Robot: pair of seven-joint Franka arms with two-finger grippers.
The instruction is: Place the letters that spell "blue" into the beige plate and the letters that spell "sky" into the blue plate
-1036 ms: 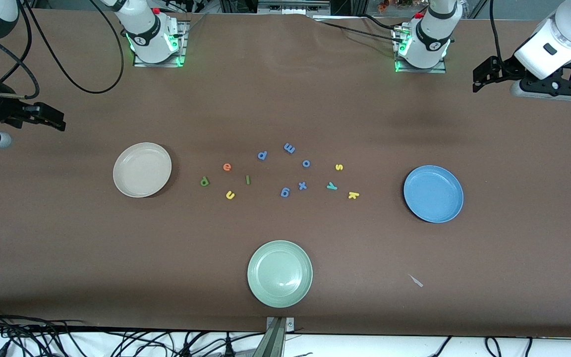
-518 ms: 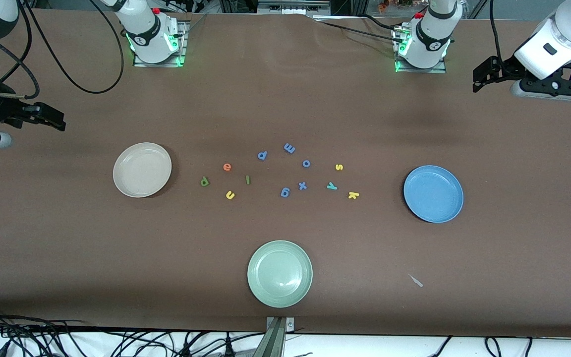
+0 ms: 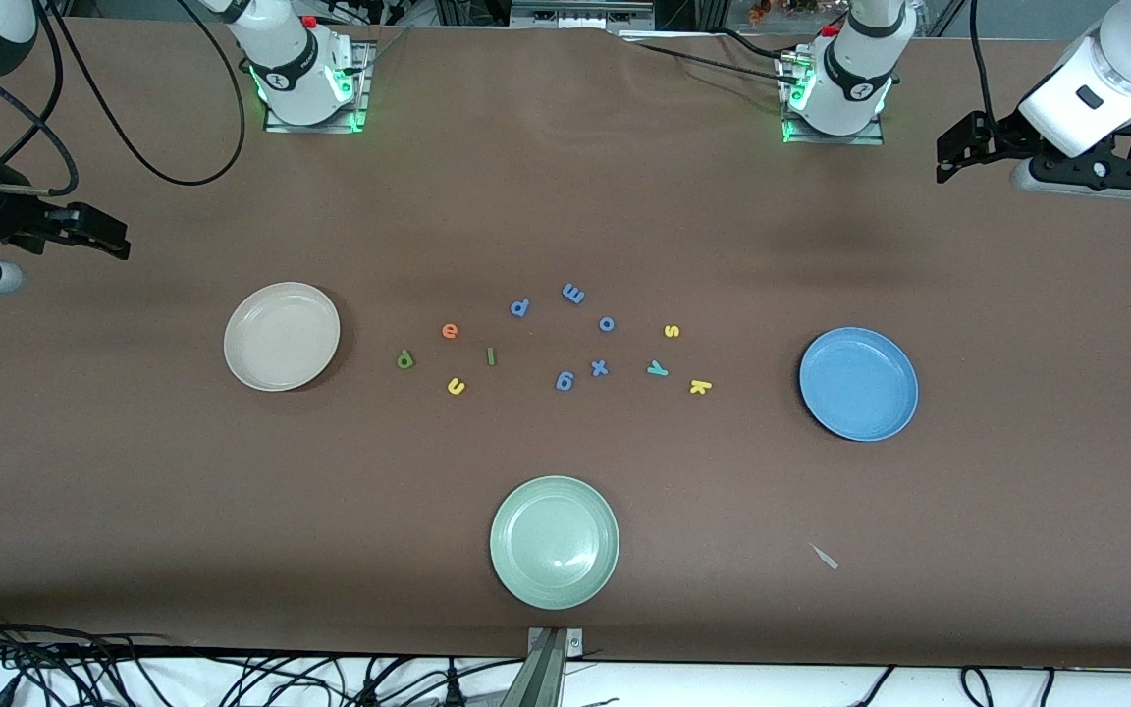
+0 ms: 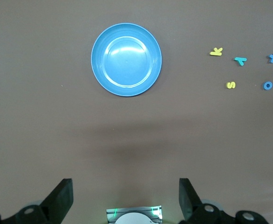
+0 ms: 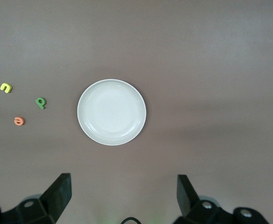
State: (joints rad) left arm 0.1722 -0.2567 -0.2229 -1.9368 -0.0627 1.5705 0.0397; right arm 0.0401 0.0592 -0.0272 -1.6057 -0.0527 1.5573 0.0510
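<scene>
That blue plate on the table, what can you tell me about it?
The blue plate is round and shallow, medium blue, with a slightly glossy, plastic-looking surface, a raised rim and a flat centre. It lies flat on the brown table toward the left arm's end, with nothing in it. The yellow k is the closest letter, lying apart from it. Nothing touches the plate.

A: Light is even and fairly soft, coming from overhead. The table [image 3: 624, 196] reads matte brown with no hot spots.

B: Shadows? The beige plate [image 3: 282, 336] throws a thin dark crescent at about 4 o'clock, and the blue plate [image 3: 858, 383] throws one on its left.

A: Yes, and a broad faint smudge of shadow lies on the cloth at 6 o'clock of that plate in the left wrist view.

B: Glare is slight: small sheen patches on the green plate [image 3: 554, 542]. Green lamps glow at both arm bases.

A: Focus is crisp throughout; the letters stay sharp.
</scene>
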